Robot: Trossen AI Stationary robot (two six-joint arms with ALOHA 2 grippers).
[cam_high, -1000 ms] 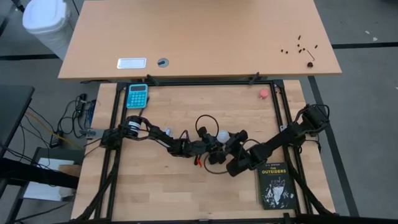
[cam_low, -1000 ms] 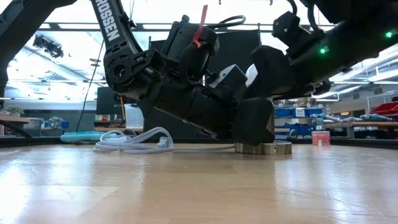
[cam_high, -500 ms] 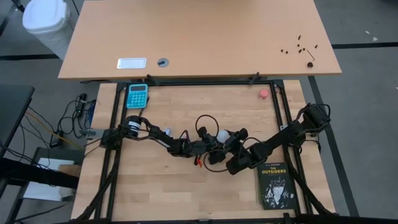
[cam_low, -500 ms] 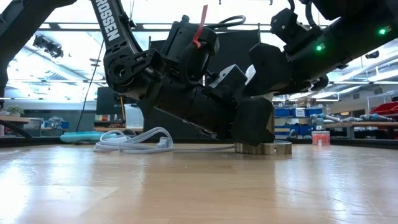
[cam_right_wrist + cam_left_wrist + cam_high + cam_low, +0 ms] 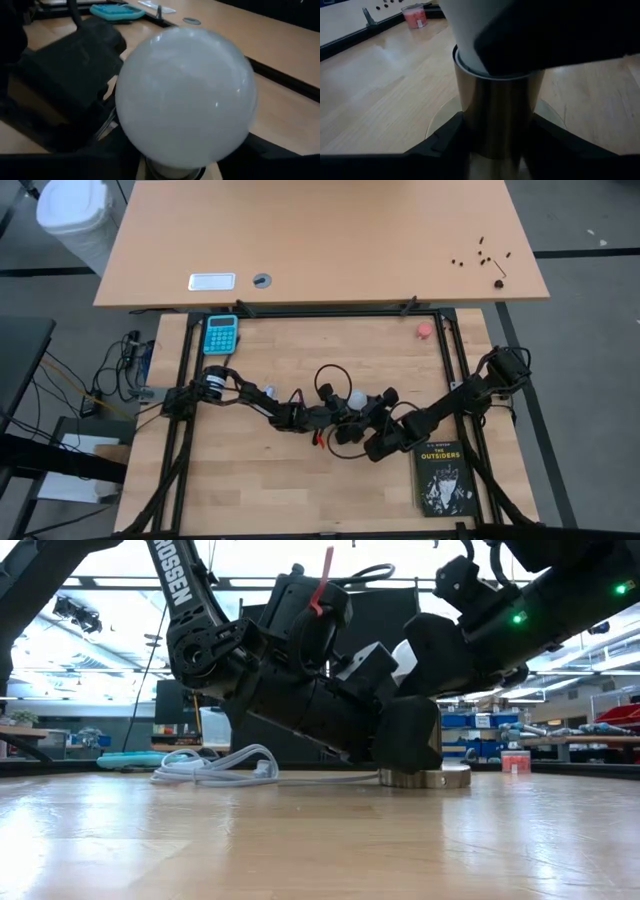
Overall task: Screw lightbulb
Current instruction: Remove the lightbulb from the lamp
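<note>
Look at the high view and start at the left. At about ten o'clock on the wooden table [image 5: 250, 480] you see a flat blue-green calculator [image 5: 221, 333] near the black frame.

Your left arm comes in from nine o'clock and reaches to the middle of the table. Its left gripper [image 5: 335, 417] sits low there. In the left wrist view its two dark fingers [image 5: 447, 142] press on both sides of a shiny round metal socket tube [image 5: 497, 112], so this claw is pinching the socket. In the low view you see the socket's flat silvery round base [image 5: 430, 778] resting on the table, with a white coiled cord [image 5: 215, 765] lying beside it.

The small white frosted round lightbulb [image 5: 354, 399] is right in the middle of the table, standing in the top of the socket. In the right wrist view the bulb fills most of the picture [image 5: 185, 95].

Your right arm comes in from three o'clock. Its right gripper [image 5: 372, 404] is at the bulb, and its dark fingers [image 5: 280, 155] sit close on both sides of the bulb's lower part, and this claw is closing around the bulb but not yet holding it.

At about five o'clock a black book with white words on its cover [image 5: 441, 478] lies flat beside the right arm. At about one o'clock a small pink-red round thing [image 5: 425, 330] sits near the frame, well apart from both claws.
</note>
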